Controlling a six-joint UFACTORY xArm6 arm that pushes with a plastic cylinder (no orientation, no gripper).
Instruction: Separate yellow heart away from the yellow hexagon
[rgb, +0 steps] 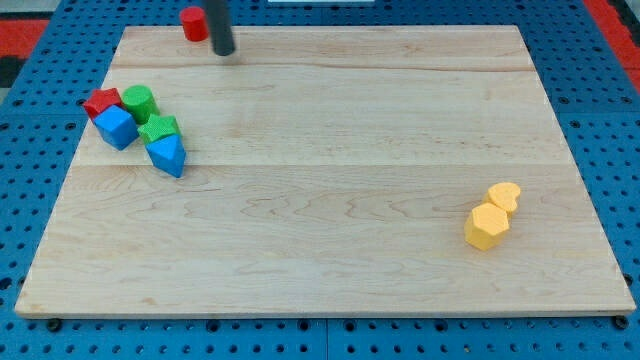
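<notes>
The yellow heart (505, 196) lies at the view's lower right of the wooden board (320, 170). The yellow hexagon (487, 226) sits just below and left of it, touching it. My tip (224, 51) is at the view's top left, near the board's top edge, right next to a red cylinder (194, 23). The tip is far from both yellow blocks.
A cluster sits at the view's left: a red star-like block (101, 101), a green cylinder (138, 102), a blue cube-like block (116, 127), a green star-like block (159, 129) and a blue triangle (167, 155).
</notes>
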